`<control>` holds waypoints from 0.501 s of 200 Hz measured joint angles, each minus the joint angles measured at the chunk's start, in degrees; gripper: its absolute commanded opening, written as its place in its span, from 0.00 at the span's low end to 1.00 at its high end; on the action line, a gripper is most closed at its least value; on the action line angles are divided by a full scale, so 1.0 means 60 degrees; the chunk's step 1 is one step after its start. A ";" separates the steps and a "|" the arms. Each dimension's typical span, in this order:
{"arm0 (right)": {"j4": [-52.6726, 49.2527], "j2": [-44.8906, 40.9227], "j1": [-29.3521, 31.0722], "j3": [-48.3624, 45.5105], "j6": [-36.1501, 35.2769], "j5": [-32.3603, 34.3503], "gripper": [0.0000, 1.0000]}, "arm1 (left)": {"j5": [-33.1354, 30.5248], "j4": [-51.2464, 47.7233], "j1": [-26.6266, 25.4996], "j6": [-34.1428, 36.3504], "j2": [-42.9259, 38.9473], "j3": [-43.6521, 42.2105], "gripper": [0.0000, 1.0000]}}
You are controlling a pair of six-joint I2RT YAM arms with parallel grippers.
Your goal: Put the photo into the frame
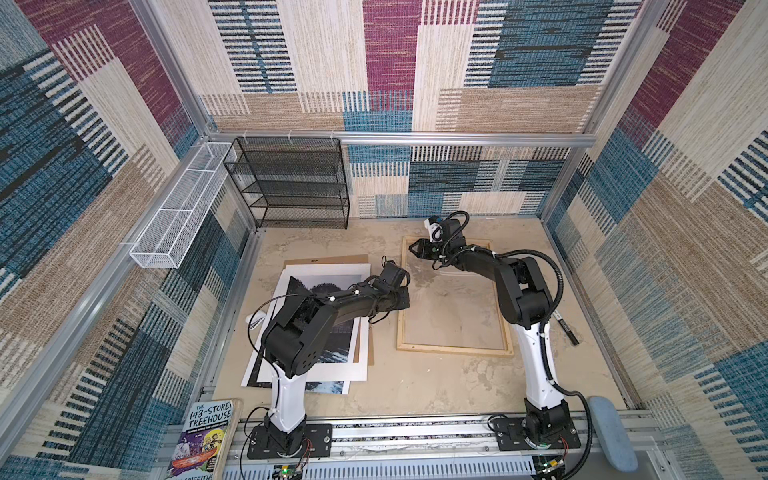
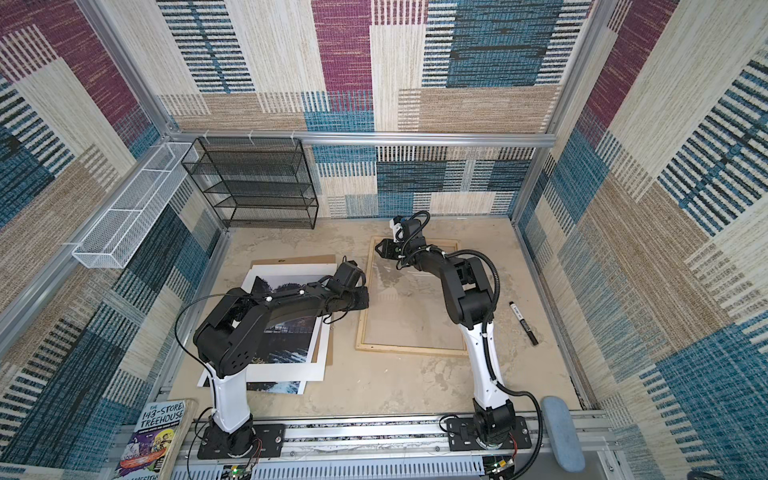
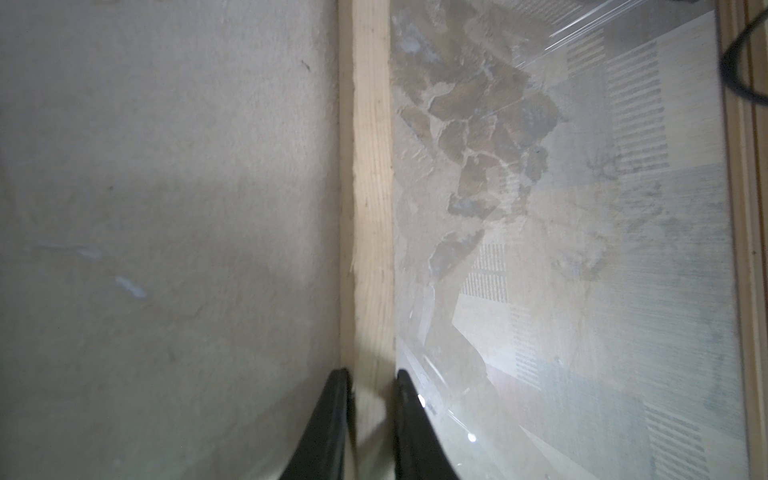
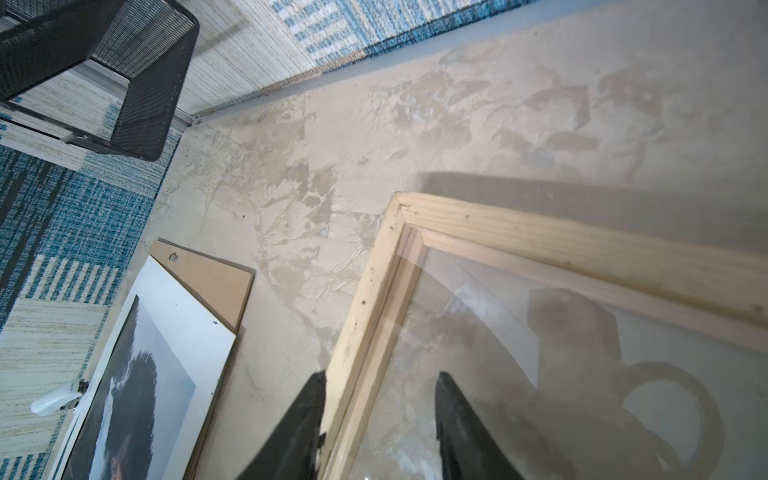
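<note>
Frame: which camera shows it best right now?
A top view: the frame lies there almost whole, with only parts hidden behind the right arm and left arm. The left wrist view shows just one rail, between the left gripper's fingers. The right wrist view shows one corner and some glazing.

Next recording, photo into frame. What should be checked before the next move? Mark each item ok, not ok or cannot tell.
1. Left hand clamped on a side strip of the frame: ok.
2. Right hand clamped on that strip: not ok. Its fingers straddle it near the far corner, with a gap on the inner side.
3. The photo free to lift: not ok. The white mat lies on it.
4. Frame opening holds only its clear pane: ok.
5. Marker apart from the frame: ok.
6. Pane seated flat: cannot tell.
</note>
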 measured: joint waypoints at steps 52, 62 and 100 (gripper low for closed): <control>-0.0015 0.0590 0.0000 0.0670 0.0106 -0.0146 0.45 | -0.0007 0.0004 -0.0011 -0.0004 -0.0004 -0.0004 0.18; -0.0022 0.0641 0.0004 0.0743 0.0124 -0.0146 0.45 | 0.0004 0.0004 -0.0018 -0.0007 -0.0004 -0.0004 0.18; -0.0117 0.0933 0.0004 0.1253 0.0124 -0.0153 0.45 | 0.0011 0.0000 -0.0022 -0.0011 -0.0004 0.0000 0.17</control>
